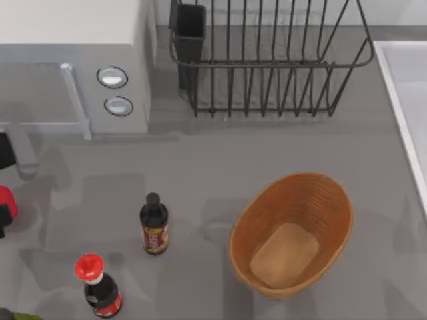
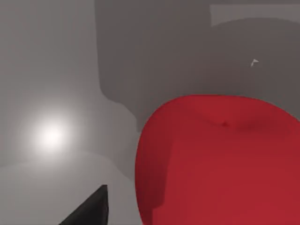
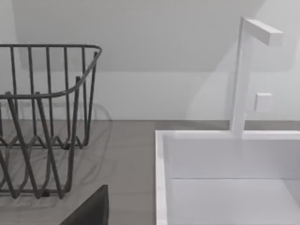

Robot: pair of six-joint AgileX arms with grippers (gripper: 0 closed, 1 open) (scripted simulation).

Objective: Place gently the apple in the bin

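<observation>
Apple at the far left edge, bin well to the right

The apple sits at the counter's left edge, close under your left hand; whether its fingers are closed on the fruit, I cannot tell. Get a firm hold, lift clear of the bottles, and lower into the bin before releasing.

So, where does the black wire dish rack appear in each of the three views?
Top view: the black wire dish rack stands at the upper middle, at the back of the grey table.
Left wrist view: this camera faces the smooth red apple instead.
Right wrist view: the rack is beside the sink.
Shared landmark: the white rectangular sink, next to the rack.
</observation>
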